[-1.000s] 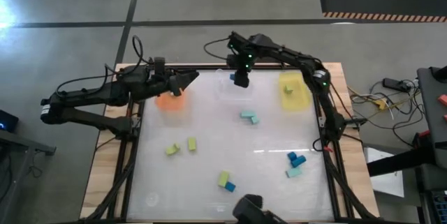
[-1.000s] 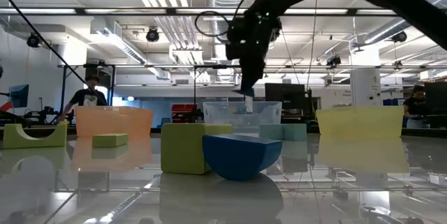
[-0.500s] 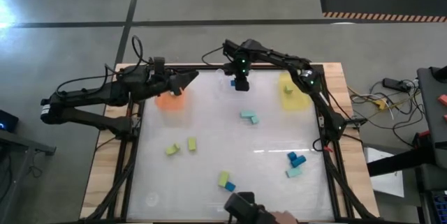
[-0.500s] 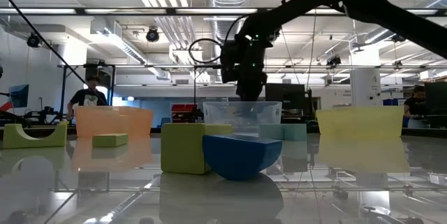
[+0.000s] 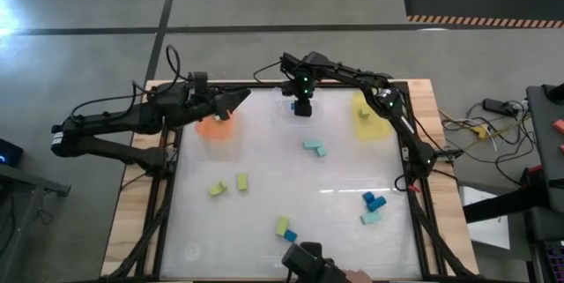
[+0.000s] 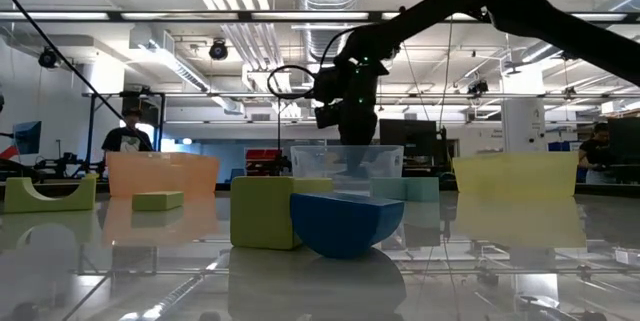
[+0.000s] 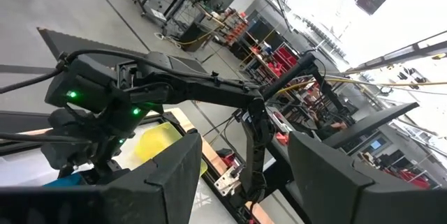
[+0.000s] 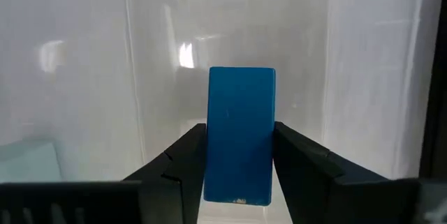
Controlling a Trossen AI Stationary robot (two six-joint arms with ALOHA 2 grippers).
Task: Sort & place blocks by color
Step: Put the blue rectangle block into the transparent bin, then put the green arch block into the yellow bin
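Right end effector [image 8: 239,175] grips a dark blue block [image 8: 241,133] in the clear tray [image 6: 346,159] at the counter's far edge. It is down inside the walls and can release now. Left end effector [image 5: 231,102] waits by the orange tray [image 5: 217,131], fingers apart.

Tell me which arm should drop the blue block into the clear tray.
Right. Its gripper holds the blue block in the clear tray; the left gripper waits by the orange tray.
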